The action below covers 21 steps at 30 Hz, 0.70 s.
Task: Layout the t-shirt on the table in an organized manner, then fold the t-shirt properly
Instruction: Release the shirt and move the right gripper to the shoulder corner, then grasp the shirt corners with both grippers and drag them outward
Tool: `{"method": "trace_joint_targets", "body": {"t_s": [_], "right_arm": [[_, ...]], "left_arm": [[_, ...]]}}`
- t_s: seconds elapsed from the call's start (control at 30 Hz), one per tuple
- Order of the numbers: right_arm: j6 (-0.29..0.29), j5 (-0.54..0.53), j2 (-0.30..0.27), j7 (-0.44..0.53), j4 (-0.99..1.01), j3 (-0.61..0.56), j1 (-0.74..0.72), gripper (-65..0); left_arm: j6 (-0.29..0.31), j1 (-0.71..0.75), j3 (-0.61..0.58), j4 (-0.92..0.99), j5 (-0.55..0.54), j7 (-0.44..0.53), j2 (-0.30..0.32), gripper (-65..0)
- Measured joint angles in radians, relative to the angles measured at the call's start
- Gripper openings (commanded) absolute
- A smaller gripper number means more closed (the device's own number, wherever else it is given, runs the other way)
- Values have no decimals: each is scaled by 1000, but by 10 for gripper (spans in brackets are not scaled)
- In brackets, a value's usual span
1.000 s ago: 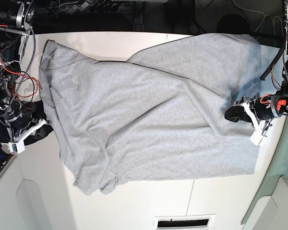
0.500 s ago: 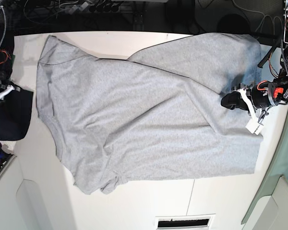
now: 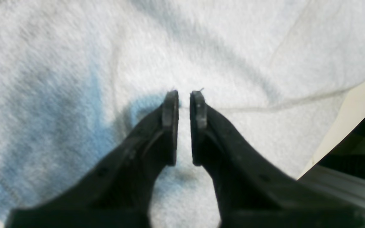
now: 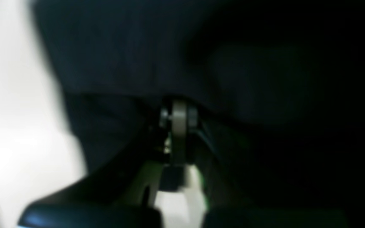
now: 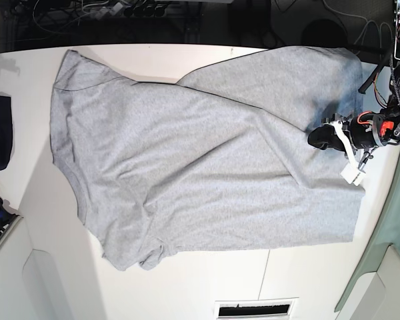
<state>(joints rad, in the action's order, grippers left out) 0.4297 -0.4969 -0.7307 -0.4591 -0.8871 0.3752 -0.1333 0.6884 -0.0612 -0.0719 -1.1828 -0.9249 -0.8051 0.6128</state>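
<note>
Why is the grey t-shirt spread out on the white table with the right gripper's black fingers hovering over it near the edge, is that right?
Nearly. It is the left gripper, not the right, whose black fingers hover over the grey t-shirt near its edge on the white table. The left wrist view shows it; the base view shows that arm over the shirt too.

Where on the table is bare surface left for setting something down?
The table is bare along the bottom edge below the t-shirt, and in a strip above its upper left. The right end is crowded by the left gripper.
</note>
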Motion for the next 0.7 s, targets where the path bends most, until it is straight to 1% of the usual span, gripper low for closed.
{"method": "trace_joint_targets", "body": {"t_s": [0.07, 0.13, 0.17, 0.23, 0.3, 0.4, 0.47, 0.53, 0.6, 0.63, 0.7], "right_arm": [[42, -73, 14, -66, -52, 27, -1, -650], [85, -114, 47, -107, -108, 42, -2, -650], [101, -131, 66, -128, -131, 42, -2, -650], [114, -160, 106, -158, -167, 40, -2, -650], [127, -172, 140, -161, -187, 39, -3, -650], [130, -184, 181, -160, -191, 32, -5, -650], [135, -182, 211, -160, -191, 3, -3, -650], [136, -180, 247, -150, -191, -53, -3, -650], [141, -143, 284, -91, -191, -128, -5, -650], [144, -106, 299, -60, -191, -166, -8, -650], [144, -45, 322, -34, -191, -230, -22, -650]], "left_arm": [[0, 0, 9, 0, -1, -8, -1, -577], [0, 3, 39, 0, -10, -29, -1, -577], [0, 11, 68, 0, -27, -29, -1, -577], [0, 32, 134, 0, -47, -27, 1, -577], [0, 60, 198, -1, -58, -33, 3, -577], [0, 117, 271, -1, -63, -56, 1, -577], [0, 157, 304, -1, -63, -58, 0, -577], [0, 190, 316, -1, -62, -54, 0, -577], [0, 204, 316, -1, -30, -24, -5, -577], [0, 205, 316, -1, -1, -2, -12, -577], [1, 202, 316, 6, 38, 20, -28, -577]]}}
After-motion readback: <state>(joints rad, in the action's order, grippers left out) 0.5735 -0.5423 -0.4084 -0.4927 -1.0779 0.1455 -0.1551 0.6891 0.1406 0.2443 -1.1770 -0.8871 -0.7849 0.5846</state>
